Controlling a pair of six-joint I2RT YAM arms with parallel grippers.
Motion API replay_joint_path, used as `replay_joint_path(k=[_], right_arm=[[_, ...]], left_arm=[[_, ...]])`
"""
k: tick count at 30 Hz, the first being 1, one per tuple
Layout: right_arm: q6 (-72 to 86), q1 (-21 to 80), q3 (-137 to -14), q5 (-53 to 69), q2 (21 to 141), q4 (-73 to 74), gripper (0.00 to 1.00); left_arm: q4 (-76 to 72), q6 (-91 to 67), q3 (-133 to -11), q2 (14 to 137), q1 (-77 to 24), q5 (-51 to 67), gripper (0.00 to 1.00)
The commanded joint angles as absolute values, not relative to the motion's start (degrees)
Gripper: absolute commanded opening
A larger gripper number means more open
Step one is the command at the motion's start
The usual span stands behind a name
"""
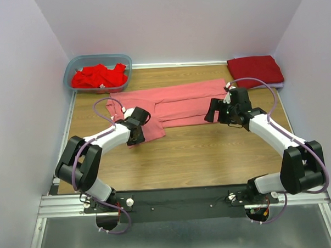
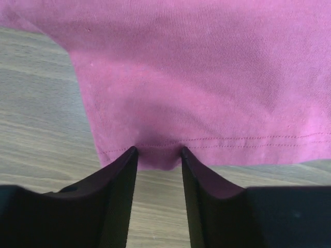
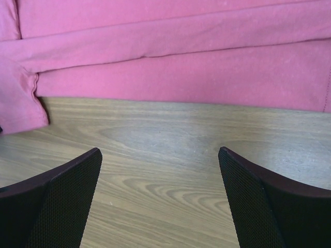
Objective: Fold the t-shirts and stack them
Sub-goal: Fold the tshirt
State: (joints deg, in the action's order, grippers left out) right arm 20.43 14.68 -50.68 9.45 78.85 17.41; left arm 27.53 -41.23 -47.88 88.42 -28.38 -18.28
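Top view: 1 crimson tee (image 1: 255, 70) lies folded at the far right corner of the table (image 1: 183, 156), seemingly the start of the stack. The pink tee (image 1: 175, 101) is spread across the middle, narrowed lengthwise into a long band, so its fold looks about half done. Several red tees (image 1: 97, 77) sit crumpled in the tub (image 1: 96, 57) at far left, untouched. The left gripper (image 1: 137, 130) is at the pink tee's near-left end; the right gripper (image 1: 213, 112) is at its near-right edge.

Left wrist: the jaws stand narrow with the stitched hem bunched between the tips. Whether they have truly clamped it I cannot tell.

Right wrist: the jaws are wide apart over bare wood, holding nothing, with the pink tee's folded edge just beyond the fingertips.

Left to do, I judge: cross-fold the pink tee, stack it on the crimson tee, then fold the red tees.
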Motion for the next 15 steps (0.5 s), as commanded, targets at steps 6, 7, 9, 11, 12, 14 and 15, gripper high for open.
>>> replay_joint_path(k=[6,7,9,11,12,14,15], right_arm=[[18.8,14.9,-50.0,10.5,78.0,17.8,1.00],[18.8,14.8,-50.2,10.3,78.1,17.8,1.00],[18.5,14.9,-50.3,10.0,78.2,17.9,1.00],[18.4,14.9,-50.4,9.9,78.1,17.9,1.00],[18.4,14.9,-50.4,9.9,78.1,18.1,1.00],[18.3,14.9,-50.3,10.2,78.1,18.1,1.00],[18.2,14.9,-50.3,10.2,78.2,18.2,1.00]], left_arm=[[25.1,-42.1,-45.5,89.8,-28.7,-19.1,0.19],[25.1,-41.9,-45.5,89.7,-28.7,-19.2,0.16],[26.1,-41.7,-46.1,89.4,-28.7,-20.1,0.05],[27.2,-40.8,-48.1,88.6,-28.7,-21.1,0.00],[27.7,-40.3,-48.9,88.5,-28.7,-22.1,0.00],[28.0,-37.8,-52.4,88.6,-28.6,-23.1,0.00],[28.5,-37.0,-53.9,88.9,-28.0,-24.4,0.00]])
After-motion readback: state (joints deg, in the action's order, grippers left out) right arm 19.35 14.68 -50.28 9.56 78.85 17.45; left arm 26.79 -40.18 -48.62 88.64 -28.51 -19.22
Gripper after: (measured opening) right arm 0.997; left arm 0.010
